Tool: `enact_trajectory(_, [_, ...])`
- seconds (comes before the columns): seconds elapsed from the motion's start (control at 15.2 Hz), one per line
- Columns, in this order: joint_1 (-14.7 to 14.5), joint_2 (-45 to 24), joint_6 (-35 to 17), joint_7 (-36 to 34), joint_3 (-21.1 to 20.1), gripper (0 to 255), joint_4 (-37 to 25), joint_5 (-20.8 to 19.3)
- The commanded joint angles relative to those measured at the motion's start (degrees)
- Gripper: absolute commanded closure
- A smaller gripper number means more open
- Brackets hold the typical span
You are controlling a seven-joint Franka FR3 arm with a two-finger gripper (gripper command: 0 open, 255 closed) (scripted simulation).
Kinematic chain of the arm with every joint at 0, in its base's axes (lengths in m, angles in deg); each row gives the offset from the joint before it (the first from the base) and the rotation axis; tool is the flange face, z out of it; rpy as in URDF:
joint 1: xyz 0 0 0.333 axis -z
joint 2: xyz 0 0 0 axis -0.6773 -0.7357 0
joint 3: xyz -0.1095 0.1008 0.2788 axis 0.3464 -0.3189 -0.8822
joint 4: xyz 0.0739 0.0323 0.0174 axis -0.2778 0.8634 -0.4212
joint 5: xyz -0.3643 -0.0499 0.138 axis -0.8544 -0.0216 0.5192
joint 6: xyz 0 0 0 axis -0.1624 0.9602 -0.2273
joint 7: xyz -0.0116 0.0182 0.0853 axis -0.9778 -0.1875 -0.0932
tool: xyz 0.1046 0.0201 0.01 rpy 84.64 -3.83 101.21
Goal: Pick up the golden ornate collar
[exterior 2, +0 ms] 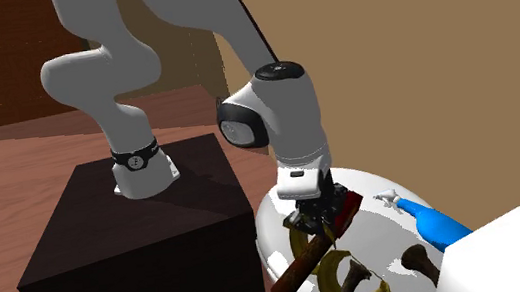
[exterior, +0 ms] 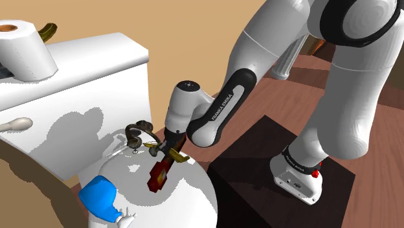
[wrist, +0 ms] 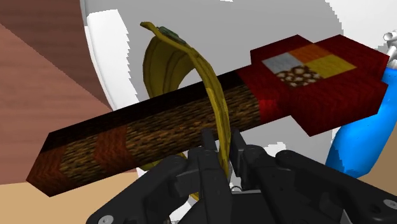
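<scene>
End effector is low over the white toilet lid, clamped shut on the thin gold band of the collar. The band crosses right in front of the blocky red-and-brown stick. The blue bottle sits well apart, toward the shoulder view's left. It's a narrow edge grip, so I'd say lift straight up and slowly, because any tilt could let the ring pivot or snag that stick.

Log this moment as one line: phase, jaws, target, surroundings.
phase: grasp | jaws: shut on golden collar | beside: red-brown blocky stick | surface: white toilet lid | nearby: blue bottle
</scene>
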Motion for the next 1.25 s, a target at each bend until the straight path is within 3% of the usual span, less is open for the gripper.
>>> enact_trajectory(0.0, [-0.32,-0.45,0.20,-0.13,-0.20,255,0.40,-0.02])
enact_trajectory(1.19, [4.47,12.02,11.88,3.70,-5.71,255,0.89,6.62])
